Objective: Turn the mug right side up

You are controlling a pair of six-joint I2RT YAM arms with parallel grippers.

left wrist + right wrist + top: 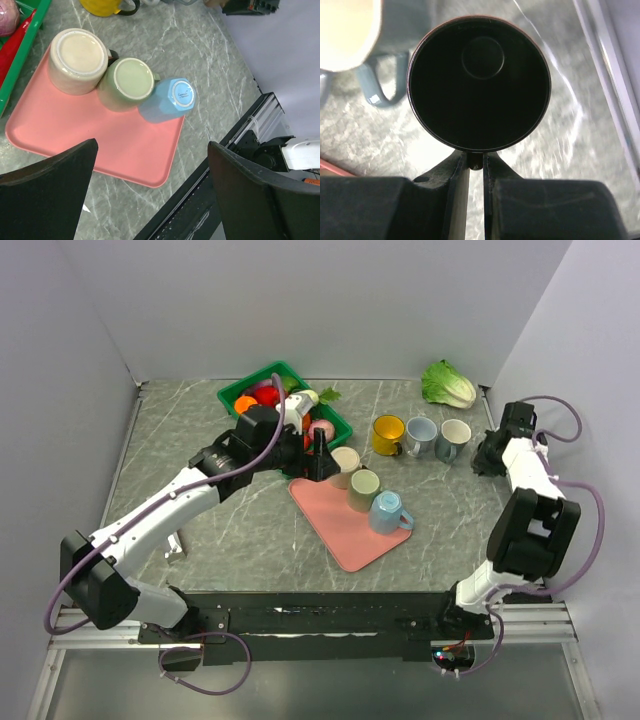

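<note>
Right pincer (476,166) clamped black mug (479,82) by its handle, mouth apparently upward; left pincer (152,150) stood apart; judged set-down step, next: lower onto desk (565,120), release.

Three upturned ceramic mugs (127,82) crowd one edge of the pink plastic tray (100,150), packed close; the rest lies bare.

The only lettering is a small dark printed stamp on the white underside of the upside-down light blue ceramic mug (171,101), too small to read.
</note>
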